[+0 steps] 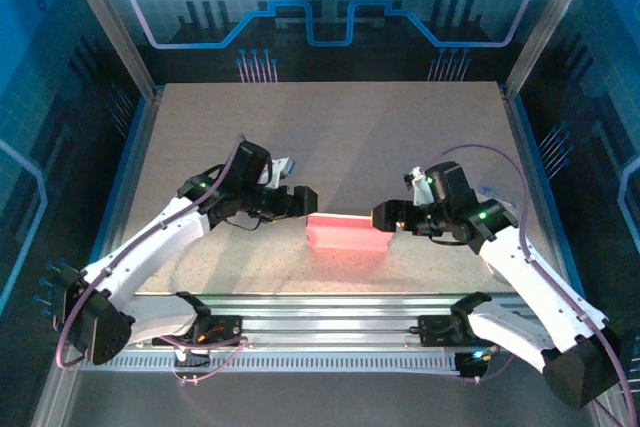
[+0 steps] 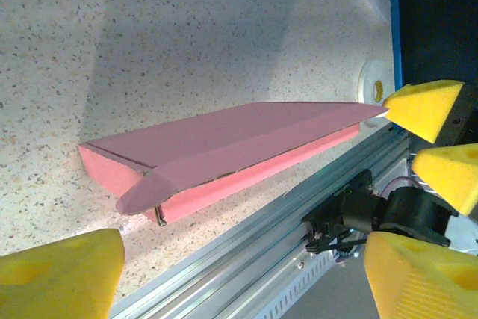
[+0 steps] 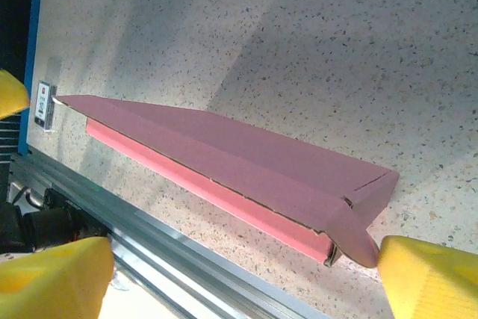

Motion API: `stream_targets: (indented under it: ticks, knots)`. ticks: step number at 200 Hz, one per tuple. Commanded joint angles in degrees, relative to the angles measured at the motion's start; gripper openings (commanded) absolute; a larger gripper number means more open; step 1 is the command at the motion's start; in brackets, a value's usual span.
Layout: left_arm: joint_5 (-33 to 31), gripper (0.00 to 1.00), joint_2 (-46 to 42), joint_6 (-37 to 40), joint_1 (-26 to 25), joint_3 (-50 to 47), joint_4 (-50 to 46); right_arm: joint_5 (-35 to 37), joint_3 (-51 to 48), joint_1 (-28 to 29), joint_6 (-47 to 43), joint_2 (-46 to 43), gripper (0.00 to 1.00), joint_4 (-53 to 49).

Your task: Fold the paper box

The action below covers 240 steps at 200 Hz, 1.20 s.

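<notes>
Paper box (image 1: 347,234): on bench (image 1: 330,127), near front edge, just behind aluminium rail (image 1: 330,309), long axis left to right. Partly folded: pink top panel sloping, brighter pink wall facing rail, small flap sticking out at each end in wrist views.

Left claw (image 1: 304,199) just off left end, right claw (image 1: 379,215) just off right end. Both well above bench, pointing inward at each other.

Left claw wide: yellow fingers (image 2: 63,274) far apart at frame corners, nothing clamped between.

Right claw also wide: fingers (image 3: 429,278) spread, nothing clamped. Box end flap right beside one pad, contact unclear.

From left wrist: far box corner at right claw's upper yellow tip, touching or just short, cannot tell.

Small grey card with red mark (image 3: 45,104) on bench by far end of box.
</notes>
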Motion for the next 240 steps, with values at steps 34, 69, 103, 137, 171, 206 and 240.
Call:
stream_targets:
  ticks: [34,69,103,137,171,206,240]
  knots:
    - [-4.75,0.72,3.78,15.83,0.37,6.50,-11.11,4.48,4.81,-0.55,-9.79,1.08,0.76,-7.82]
    - [-3.16,0.61,6.55,18.26,0.41,7.90,-10.77,5.92,5.05,0.12,-11.23,3.02,0.64,-8.03]
    - [-1.61,0.50,9.08,19.47,0.12,9.10,-10.91,7.19,4.64,0.59,-11.38,4.55,0.54,-7.24]
    - [-1.08,0.43,10.36,20.28,-0.06,9.50,-10.88,7.79,4.46,1.17,-11.33,5.18,0.45,-6.88]
    - [-1.56,0.38,11.68,21.21,-0.39,10.21,-12.01,7.92,4.08,1.61,-11.12,5.43,0.39,-6.54]
    - [-1.52,0.36,12.13,22.36,-0.93,10.13,-13.13,7.98,3.63,1.78,-10.91,5.70,0.35,-6.10]
    - [-2.26,0.37,12.75,23.20,-1.41,10.28,-14.03,7.97,3.48,1.87,-10.68,5.79,0.30,-5.92]
